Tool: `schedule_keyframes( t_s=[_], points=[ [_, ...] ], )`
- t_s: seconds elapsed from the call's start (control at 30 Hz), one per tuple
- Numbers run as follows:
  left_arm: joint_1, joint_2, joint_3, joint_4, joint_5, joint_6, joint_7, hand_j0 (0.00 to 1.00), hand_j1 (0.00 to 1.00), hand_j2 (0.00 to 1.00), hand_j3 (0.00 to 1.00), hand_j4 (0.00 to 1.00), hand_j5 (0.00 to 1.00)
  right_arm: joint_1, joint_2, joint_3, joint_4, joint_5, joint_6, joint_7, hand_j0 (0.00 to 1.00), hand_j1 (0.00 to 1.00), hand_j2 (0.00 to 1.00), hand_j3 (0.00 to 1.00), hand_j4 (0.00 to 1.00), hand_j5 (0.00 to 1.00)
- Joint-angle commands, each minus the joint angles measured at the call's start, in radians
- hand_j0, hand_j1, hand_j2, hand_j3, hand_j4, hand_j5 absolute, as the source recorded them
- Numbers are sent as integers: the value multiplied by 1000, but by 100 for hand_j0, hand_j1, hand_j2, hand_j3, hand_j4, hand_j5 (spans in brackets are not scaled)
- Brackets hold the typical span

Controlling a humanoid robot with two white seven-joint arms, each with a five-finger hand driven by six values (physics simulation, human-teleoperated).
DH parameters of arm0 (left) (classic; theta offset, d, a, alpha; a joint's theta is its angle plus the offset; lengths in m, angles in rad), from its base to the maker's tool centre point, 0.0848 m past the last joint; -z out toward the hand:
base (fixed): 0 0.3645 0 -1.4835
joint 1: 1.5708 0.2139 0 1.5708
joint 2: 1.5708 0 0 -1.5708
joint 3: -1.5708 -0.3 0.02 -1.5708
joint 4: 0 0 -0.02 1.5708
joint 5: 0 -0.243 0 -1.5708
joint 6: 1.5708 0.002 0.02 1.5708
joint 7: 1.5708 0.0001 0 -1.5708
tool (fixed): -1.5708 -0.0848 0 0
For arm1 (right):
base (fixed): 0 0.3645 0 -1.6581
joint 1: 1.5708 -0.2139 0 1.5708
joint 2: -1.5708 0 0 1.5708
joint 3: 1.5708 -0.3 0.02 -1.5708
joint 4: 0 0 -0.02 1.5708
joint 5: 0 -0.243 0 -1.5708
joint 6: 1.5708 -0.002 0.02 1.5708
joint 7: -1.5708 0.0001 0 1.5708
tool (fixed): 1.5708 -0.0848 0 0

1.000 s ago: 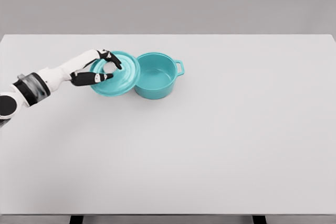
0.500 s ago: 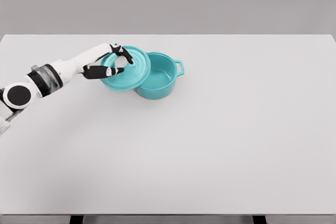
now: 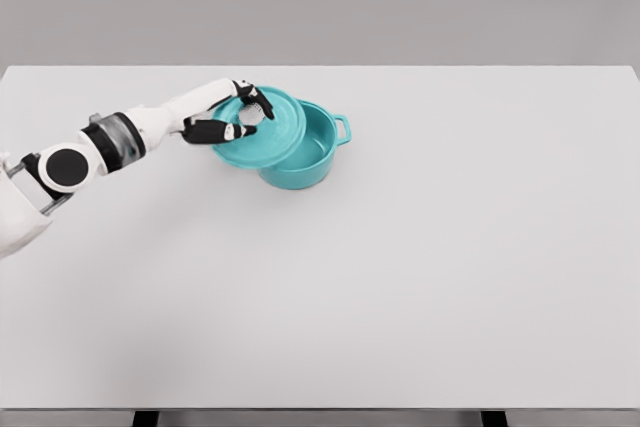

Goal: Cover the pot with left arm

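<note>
Your left robot hand [image 3: 236, 118] grips the teal lid [image 3: 262, 129] by its knob, overlapping the pot [image 3: 305, 152] — you've yet to centre and lower it.

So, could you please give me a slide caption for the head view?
Left hand holds the teal lid tilted, partly over the open teal pot.
</note>
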Motion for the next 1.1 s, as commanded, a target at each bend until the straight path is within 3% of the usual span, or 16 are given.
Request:
schedule_keyframes(
  t_s=[0.0,0.27,1.07],
  points=[
    [-2,-14,-2,21,1,1,-5,50,50,50,50,50,50,0,0,0,0,1,0,0,100,100,100,100,100,100],
    [-29,-56,-27,67,1,1,-13,50,50,50,50,50,50,0,0,0,0,1,0,0,100,100,100,100,100,100],
    [-49,-103,-53,103,0,1,-14,50,50,50,50,50,50,0,0,0,0,1,0,0,100,100,100,100,100,100]
  ],
)
